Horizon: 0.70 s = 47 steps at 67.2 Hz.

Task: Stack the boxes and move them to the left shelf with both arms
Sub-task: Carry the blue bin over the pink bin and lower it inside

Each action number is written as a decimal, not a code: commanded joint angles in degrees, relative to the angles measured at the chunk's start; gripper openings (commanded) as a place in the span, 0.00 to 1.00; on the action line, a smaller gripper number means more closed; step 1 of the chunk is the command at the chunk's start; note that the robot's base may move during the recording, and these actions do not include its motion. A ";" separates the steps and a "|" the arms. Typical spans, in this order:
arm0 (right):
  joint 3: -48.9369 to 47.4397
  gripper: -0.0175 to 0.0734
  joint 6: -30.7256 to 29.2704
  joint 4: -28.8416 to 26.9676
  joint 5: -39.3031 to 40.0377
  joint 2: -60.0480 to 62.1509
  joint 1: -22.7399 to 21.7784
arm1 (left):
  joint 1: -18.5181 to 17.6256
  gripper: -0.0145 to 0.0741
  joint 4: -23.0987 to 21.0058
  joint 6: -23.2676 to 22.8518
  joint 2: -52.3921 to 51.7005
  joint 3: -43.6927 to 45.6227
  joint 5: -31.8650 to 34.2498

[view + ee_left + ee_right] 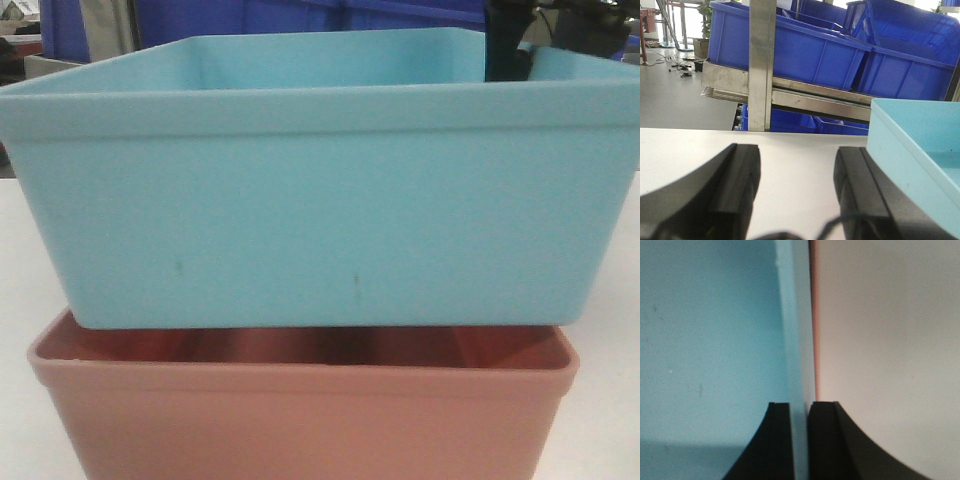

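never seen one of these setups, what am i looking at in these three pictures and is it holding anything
This is a robot with two arms. Each arm ends in a two-fingered clamp, called a gripper, and carries a small camera at the wrist. The front view looks straight at a light blue tub held just above a pink tub on a white table. The left wrist view looks out past the left gripper, which is open and holds nothing, with the light blue tub just beside it. Behind stand a steel rack and dark blue bins. The right wrist view shows the right gripper pinching the light blue tub's wall.
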<state>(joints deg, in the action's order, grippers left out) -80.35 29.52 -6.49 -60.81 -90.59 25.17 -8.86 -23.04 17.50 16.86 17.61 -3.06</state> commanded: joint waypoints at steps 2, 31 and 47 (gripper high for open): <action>-1.89 0.25 0.34 -1.22 5.25 1.84 0.22 | 0.01 0.46 -0.71 0.02 0.28 1.74 4.60; 0.60 0.25 0.34 -1.21 6.37 0.97 0.61 | 0.01 0.46 -0.71 0.02 0.28 1.74 4.60; 1.66 0.25 0.34 -1.21 6.72 0.97 0.68 | 0.01 0.46 -0.71 0.02 0.28 1.74 4.60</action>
<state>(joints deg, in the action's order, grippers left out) -77.49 29.56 -6.49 -56.89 -92.36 25.76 -8.86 -23.04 17.50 16.86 17.61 -3.06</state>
